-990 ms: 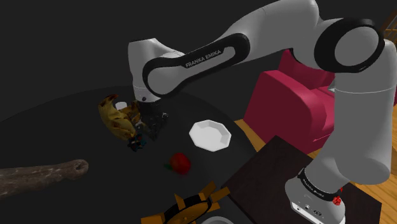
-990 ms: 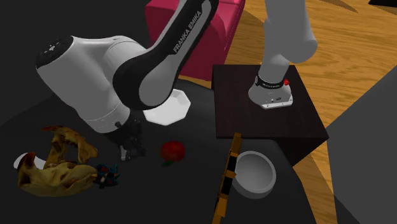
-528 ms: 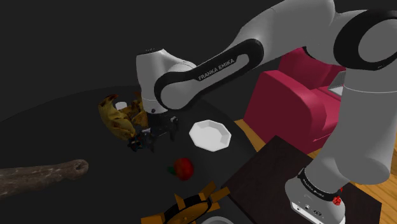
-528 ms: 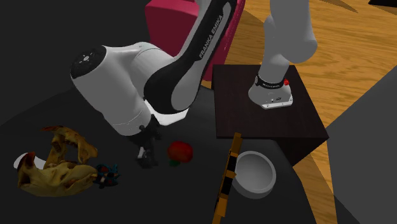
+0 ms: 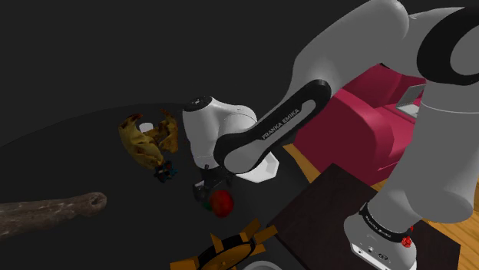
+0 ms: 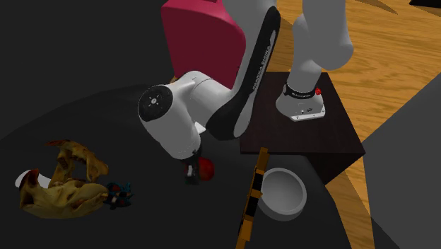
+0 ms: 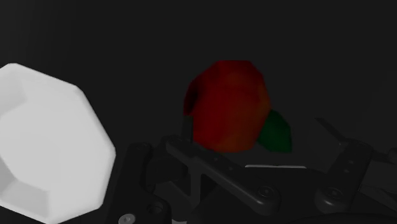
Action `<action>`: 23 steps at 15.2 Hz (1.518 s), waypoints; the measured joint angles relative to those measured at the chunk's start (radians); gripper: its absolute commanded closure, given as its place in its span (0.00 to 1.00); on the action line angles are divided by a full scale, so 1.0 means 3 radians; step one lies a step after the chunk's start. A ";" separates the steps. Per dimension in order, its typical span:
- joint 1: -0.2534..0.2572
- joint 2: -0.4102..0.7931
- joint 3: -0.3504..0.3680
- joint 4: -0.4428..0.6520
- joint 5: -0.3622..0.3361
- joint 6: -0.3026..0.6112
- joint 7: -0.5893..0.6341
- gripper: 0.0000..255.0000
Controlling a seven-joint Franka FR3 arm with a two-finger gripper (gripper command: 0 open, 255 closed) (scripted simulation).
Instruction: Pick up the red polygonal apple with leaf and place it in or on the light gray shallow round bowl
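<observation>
I see gripper (image 6: 191,173) low over dark table (image 5: 84,149), fingers spread apart, clasping nothing. Red apple (image 7: 229,108), green leaf (image 7: 277,132), sits on tabletop just ahead of fingers. White shallow bowl (image 7: 44,146) near apple, not touching.

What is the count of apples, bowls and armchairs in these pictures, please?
Red apple: 1
Bowls: 2 (white faceted bowl, grey round bowl)
Red armchair: 1
Total: 4

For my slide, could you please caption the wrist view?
Open gripper poised at the red apple, white bowl beside it.
</observation>
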 measured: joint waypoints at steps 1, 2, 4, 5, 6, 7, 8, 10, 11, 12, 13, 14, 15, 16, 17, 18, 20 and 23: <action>0.0011 0.0003 -0.0013 -0.0055 -0.0037 0.0035 0.0028 0.00; 0.0022 0.0017 -0.0022 -0.0080 -0.0063 0.0062 0.0052 0.00; 0.0033 0.0055 -0.0042 -0.0123 -0.0104 0.0131 0.0078 0.00; 0.0037 0.0074 -0.0052 -0.0149 -0.0122 0.0172 0.0092 0.00; 0.0046 0.0105 -0.0063 -0.0160 -0.0145 0.0210 0.0108 0.00; 0.0047 0.0115 -0.0070 -0.0186 -0.0156 0.0245 0.0116 0.00; 0.0061 0.0163 -0.0088 -0.0199 -0.0189 0.0300 0.0141 0.00; 0.0070 0.0194 -0.0099 -0.0208 -0.0210 0.0337 0.0156 0.00; 0.0070 0.0198 -0.0101 -0.0210 -0.0213 0.0342 0.0157 0.00; 0.0070 0.0201 -0.0102 -0.0212 -0.0215 0.0347 0.0158 0.00; 0.0070 0.0202 -0.0103 -0.0212 -0.0217 0.0349 0.0159 0.00; 0.0070 0.0203 -0.0104 -0.0213 -0.0217 0.0350 0.0159 0.00; 0.0070 0.0203 -0.0104 -0.0213 -0.0217 0.0351 0.0159 0.00; 0.0070 0.0203 -0.0104 -0.0213 -0.0217 0.0351 0.0159 1.00; 0.0071 0.0201 -0.0102 -0.0212 -0.0217 0.0350 0.0159 1.00; 0.0071 0.0199 -0.0102 -0.0212 -0.0216 0.0349 0.0159 1.00; 0.0072 0.0200 -0.0101 -0.0211 -0.0217 0.0350 0.0160 1.00; 0.0072 0.0199 -0.0100 -0.0211 -0.0216 0.0350 0.0160 1.00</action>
